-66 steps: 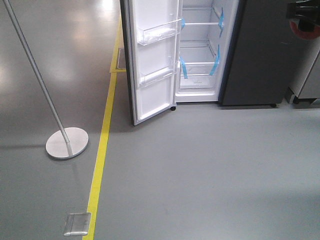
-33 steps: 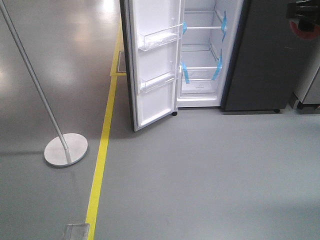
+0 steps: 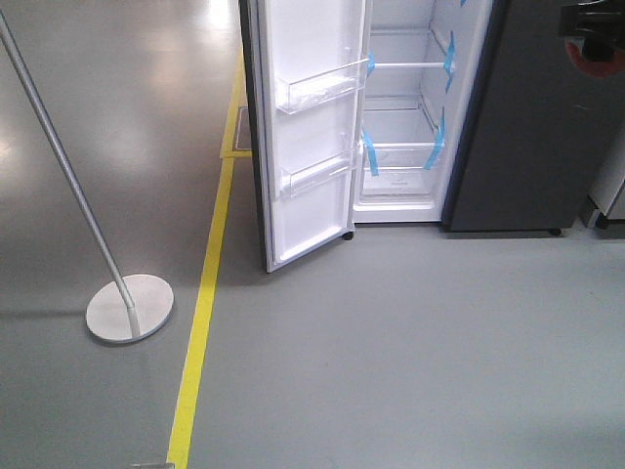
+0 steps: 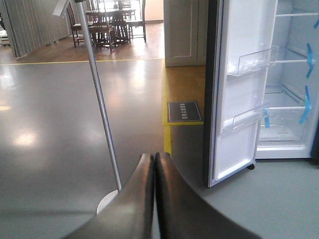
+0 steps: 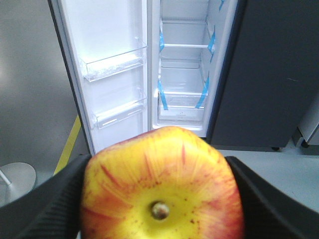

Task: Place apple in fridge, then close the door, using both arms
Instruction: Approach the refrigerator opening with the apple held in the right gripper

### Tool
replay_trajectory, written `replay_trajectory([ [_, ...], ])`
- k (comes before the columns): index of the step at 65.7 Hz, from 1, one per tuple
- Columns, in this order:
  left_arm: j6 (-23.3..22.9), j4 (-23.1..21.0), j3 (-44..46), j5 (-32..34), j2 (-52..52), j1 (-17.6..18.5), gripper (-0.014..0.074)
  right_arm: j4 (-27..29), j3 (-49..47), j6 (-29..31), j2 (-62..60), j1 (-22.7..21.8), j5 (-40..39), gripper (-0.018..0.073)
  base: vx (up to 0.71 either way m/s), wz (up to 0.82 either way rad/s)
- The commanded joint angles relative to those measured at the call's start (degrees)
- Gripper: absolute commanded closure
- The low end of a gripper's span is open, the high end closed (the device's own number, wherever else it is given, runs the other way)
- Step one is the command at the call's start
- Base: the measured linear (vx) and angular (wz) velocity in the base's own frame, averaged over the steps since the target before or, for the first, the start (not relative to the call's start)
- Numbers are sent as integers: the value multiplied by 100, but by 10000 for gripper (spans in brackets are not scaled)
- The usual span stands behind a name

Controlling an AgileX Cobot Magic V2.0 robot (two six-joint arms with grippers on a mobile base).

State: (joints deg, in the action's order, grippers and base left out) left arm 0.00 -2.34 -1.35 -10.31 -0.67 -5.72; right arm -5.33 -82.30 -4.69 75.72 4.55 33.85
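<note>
The apple [image 5: 162, 191] is clamped in your right gripper [image 5: 160, 211], its stem dimple and yellow patch turned to the wrist camera. A dark ribbed finger [image 5: 47, 204] presses against each of its sides. You are holding it out in front of the fridge [image 5: 182, 59], well short of the open compartment and not yet inside.

The fridge's white interior faces you, with glass shelves, clear drawers and blue tape strips [image 3: 371, 156] on both side walls. The door [image 3: 312, 186] stands swung wide at the fridge's left, white lining toward you. The front view shows two of its clear bins [image 3: 320, 86], one above the other. The other door [image 3: 547, 117], plain dark grey, is closed to the right of the opening.

Your left gripper [image 4: 153, 162] is pinched tight, fingertips touching, and hangs in front of the fridge, off to its left.

A yellow floor line [image 3: 200, 322] runs toward the fridge, passing just left of the open door. Further left of the fridge, a slanted metal pole rises from a round base [image 3: 130, 308]. Beyond the door, beside the fridge's left flank, a dark floor mat [image 4: 184, 111] lies on a yellow-edged patch. Far behind the fridge's left side stand a table and chairs [image 4: 107, 22].
</note>
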Motion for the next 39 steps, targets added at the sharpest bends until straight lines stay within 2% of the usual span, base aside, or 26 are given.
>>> replay_trajectory([
  [1, 0, -47, 104, 406, -73, 7, 602, -52, -169, 30, -170, 2, -463, 391, 14, 3],
  [39, 0, -47, 104, 406, -73, 7, 602, -52, -169, 30, -170, 2, -463, 391, 14, 3],
])
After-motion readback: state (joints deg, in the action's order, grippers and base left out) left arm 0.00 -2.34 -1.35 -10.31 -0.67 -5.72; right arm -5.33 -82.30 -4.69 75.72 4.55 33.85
